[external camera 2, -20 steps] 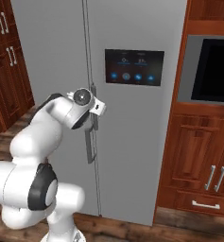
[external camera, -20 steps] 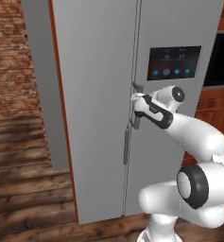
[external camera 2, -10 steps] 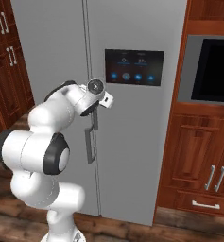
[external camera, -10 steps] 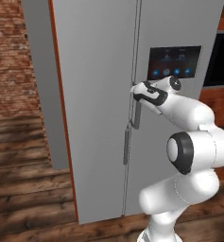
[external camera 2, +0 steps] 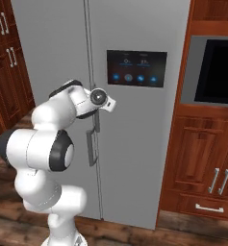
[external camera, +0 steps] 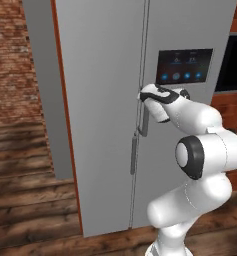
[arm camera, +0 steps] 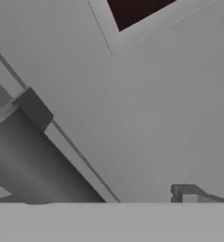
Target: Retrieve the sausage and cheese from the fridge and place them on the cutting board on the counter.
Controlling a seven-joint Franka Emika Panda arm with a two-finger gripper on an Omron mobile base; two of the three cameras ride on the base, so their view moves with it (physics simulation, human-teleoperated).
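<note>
Grey steel fills most of what lies ahead: the fridge [external camera: 105, 100] stands with both doors closed, its dark touch panel [external camera 2: 136, 67] on the right-hand door and a thin bar handle [external camera: 144, 117] running down beside the centre seam. The gripper [external camera: 144, 96] is up against the doors at that seam, level with the upper part of the handle, and its fingers are spread wide — released, holding nothing. In the hand view the handle [arm camera: 35, 156] runs as a dark slanted bar close under the camera, with one fingertip [arm camera: 184, 194] poking up at the lower right, apart from the bar.

As a judgement, the task has barely started. The door is not yet open, so the sausage and cheese must be inside, out of sight; the board and counter are somewhere away from this spot. Wooden cabinets [external camera 2: 202, 158] and an oven [external camera 2: 216, 72] stand to the right of the fridge.

What is left, then, is nearly everything — close the fingers round the handle, swing the door open, find each item on the shelves, and carry both to the board. Whether the fingers already straddle the handle I cannot tell.
</note>
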